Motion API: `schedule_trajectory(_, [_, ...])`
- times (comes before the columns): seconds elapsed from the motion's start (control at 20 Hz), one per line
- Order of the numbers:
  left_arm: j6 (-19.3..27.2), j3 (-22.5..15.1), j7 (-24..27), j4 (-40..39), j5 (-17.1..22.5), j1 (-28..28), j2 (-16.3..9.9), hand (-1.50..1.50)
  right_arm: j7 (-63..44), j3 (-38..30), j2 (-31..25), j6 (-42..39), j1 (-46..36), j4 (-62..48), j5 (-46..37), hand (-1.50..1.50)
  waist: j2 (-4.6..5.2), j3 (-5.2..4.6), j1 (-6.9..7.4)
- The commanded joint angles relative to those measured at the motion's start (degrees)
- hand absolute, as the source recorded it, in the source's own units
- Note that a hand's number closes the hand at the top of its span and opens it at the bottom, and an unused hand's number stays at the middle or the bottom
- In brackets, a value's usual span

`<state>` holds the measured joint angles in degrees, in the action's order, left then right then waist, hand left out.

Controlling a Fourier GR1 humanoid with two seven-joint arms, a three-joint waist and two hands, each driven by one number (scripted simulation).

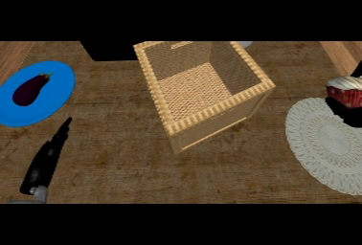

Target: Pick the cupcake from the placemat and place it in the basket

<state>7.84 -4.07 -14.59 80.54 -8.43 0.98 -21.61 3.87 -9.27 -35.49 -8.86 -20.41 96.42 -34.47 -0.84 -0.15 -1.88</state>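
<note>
Cupcake (344, 92), red-wrapped and white-frosted, sits upright above the white placemat (325, 143), right of the wicker basket (205, 91), apparently held from below by the right hand (346, 115), though its fingers cannot be made out. The basket lies to the cupcake's left. Left of the basket, the left hand (44, 160) rests with straight fingers.

Open counter (113, 158) between plate (60, 91) and basket (212, 115), and between basket and placemat (318, 143). Tall basket walls blocking the middle; open only from above. Eggplant (32, 89) in middle of plate.
</note>
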Motion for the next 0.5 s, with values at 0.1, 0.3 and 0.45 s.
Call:
schedule_trajectory(0.1, [-2.84, 1.17, -0.71, 0.27, 1.27, -1.37, -1.13, 0.00, -14.58, -4.67, -2.12, -16.33, -7.22, 10.81, 14.73, 1.50, 0.42, 0.04, 1.32])
schedule_trajectory(0.3, [0.24, -0.82, -0.31, 0.01, -2.53, -0.50, 1.85, 0.00, -27.02, -5.20, -1.04, -20.58, -8.99, 19.91, 20.12, 1.50, 0.51, 0.07, 1.53])
schedule_trajectory(0.45, [-2.31, 1.49, 0.90, -2.15, -0.73, -2.81, 1.17, 0.00, -33.20, -2.22, 1.78, -21.17, -10.68, 21.71, 22.09, 1.50, 0.67, 0.08, 1.68])
